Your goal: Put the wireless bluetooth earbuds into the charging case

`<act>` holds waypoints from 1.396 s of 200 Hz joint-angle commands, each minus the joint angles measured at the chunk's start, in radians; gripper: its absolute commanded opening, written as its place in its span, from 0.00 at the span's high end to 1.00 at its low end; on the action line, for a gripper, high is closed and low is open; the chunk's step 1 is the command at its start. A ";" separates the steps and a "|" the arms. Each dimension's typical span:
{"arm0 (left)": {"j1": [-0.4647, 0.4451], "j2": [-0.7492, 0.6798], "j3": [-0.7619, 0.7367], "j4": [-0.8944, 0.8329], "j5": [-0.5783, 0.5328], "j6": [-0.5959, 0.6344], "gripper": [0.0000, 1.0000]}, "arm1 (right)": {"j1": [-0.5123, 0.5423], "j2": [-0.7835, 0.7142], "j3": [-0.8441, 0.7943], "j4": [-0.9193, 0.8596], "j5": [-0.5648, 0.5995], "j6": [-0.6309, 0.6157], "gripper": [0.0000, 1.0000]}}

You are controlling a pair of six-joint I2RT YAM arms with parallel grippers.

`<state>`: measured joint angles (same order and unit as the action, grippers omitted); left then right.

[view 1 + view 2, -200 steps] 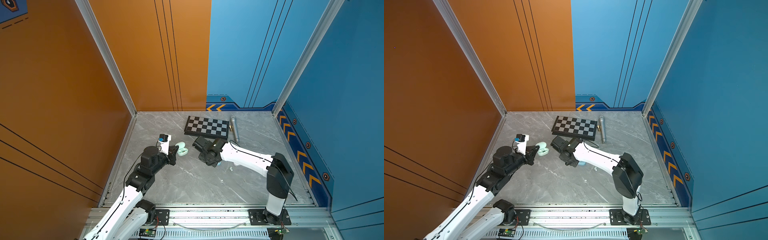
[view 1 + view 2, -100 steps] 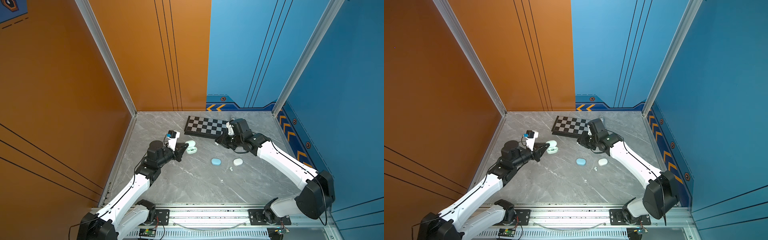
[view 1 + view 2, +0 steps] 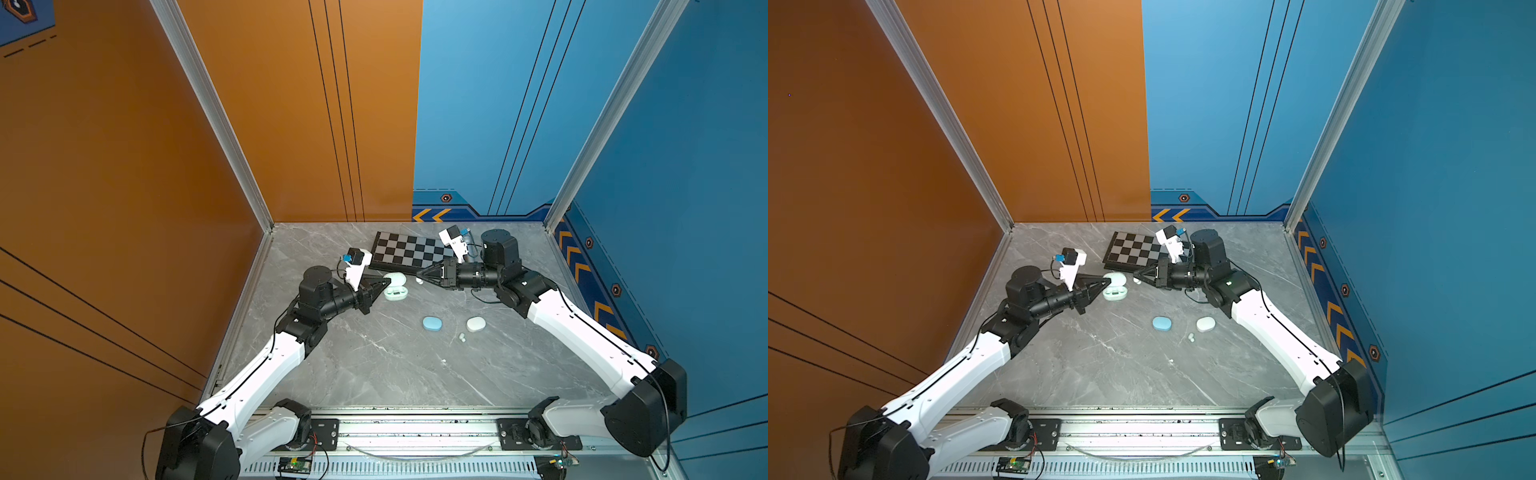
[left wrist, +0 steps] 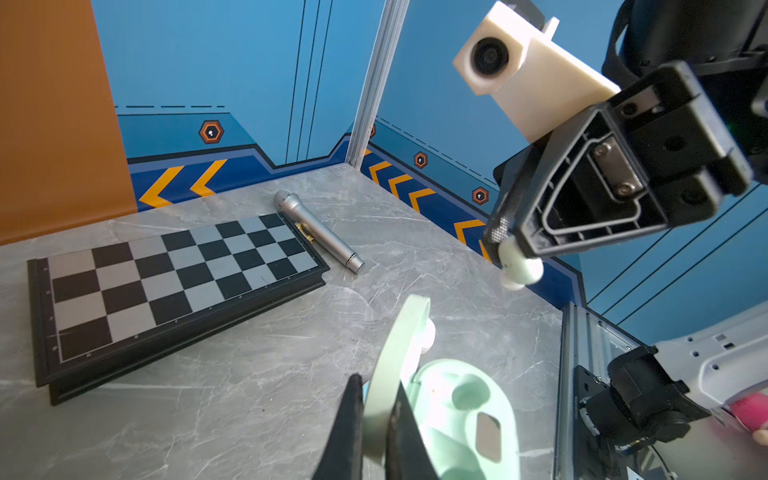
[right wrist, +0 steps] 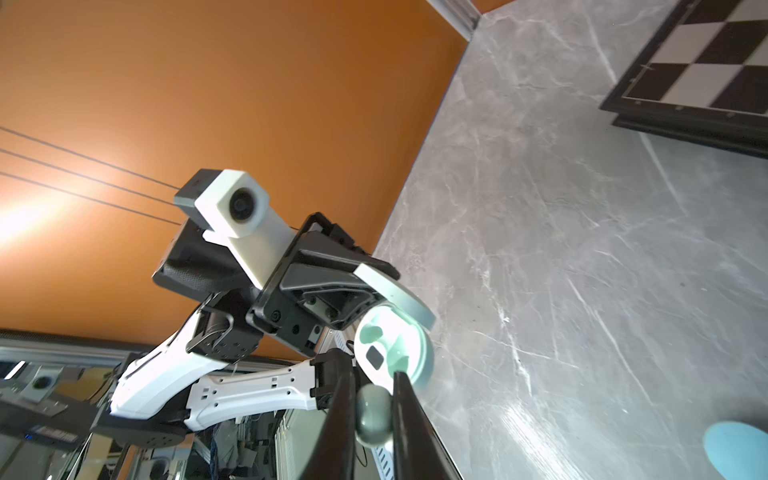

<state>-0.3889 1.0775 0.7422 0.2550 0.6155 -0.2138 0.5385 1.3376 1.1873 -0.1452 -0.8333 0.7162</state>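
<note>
Veining in pale lines crosses the smooth grey marble-pattern counter (image 3: 374,374). The black tapered fingers of the left gripper (image 4: 376,386) are clamped on the thin raised lid of the mint charging case (image 3: 397,293), a glossy oval pebble standing open just left of centre in both top views, below the lower left corner of the chessboard (image 3: 411,253). Its base lies flat on the counter and shows two rounded wells in the right wrist view. The right gripper (image 5: 370,370) is closed on one mint earbud (image 5: 374,419), a smooth bean-shaped bud pinched at the fingertips, held just right of the open case and apart from it. The blue case (image 3: 432,323) and the white case (image 3: 476,324), closed rounded pebbles, lie right of centre; two white earbuds (image 3: 461,337) lie just below the white case, and one more tiny bud (image 3: 444,360) lies lower still. The chessboard is flat and black-framed; a silver metal microphone (image 4: 316,230) with a mesh head lies along its edge in the left wrist view

Since half a second earlier the right gripper has moved leftward from the right end of the chessboard to the mint charging case; the left gripper and that case sit slightly further right; the blue case and white case have not moved
</note>
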 commanded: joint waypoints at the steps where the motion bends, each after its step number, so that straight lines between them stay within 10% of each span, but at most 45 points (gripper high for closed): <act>1: -0.014 0.007 0.044 0.027 0.054 0.011 1.00 | 0.034 -0.019 0.006 0.050 -0.053 -0.057 0.87; 279: -0.052 0.067 0.141 0.052 0.113 -0.003 1.00 | 0.046 -0.035 0.042 -0.116 -0.063 -0.212 0.85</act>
<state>-0.4332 1.1427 0.8436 0.2661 0.7273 -0.2146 0.5743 1.3273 1.2037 -0.2184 -0.8722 0.5205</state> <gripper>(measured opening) 0.095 0.152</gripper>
